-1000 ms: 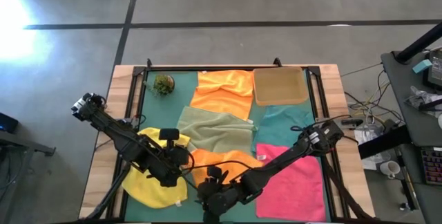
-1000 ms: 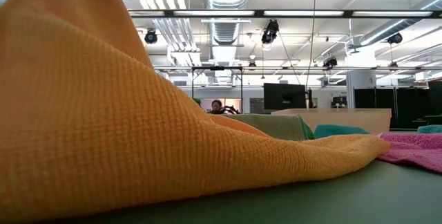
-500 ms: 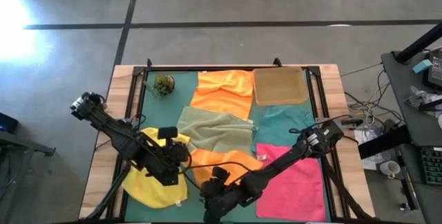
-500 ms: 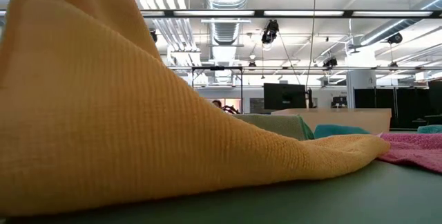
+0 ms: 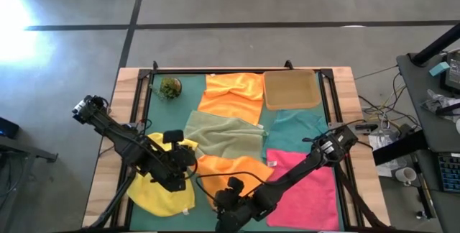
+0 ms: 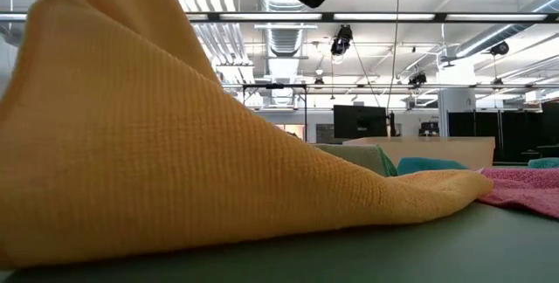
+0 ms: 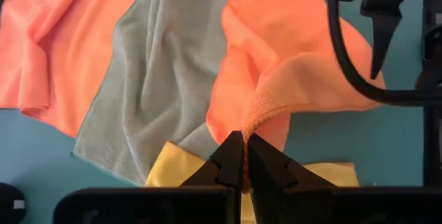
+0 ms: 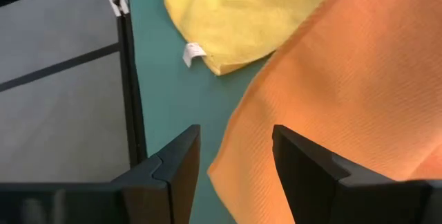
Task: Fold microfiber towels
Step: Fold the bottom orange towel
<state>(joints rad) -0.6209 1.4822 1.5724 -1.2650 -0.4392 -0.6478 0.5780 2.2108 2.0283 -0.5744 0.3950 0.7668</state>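
Green-topped counter (image 5: 154, 93) carries six towels; near its front edge the orange towel (image 5: 228, 170) is soft, light and limp, best taken at a hem or corner; left end effector (image 7: 243, 156) pinches its bunched edge, right end effector (image 8: 228, 160) spread beside its hem; since before, the lifted peak has barely moved.

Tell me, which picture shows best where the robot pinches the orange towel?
The left wrist view: the left end effector is shut on a bunched edge of the orange towel. The high view hides the pinch. The low view shows only the towel lifted. The right wrist view shows its edge between open fingers.
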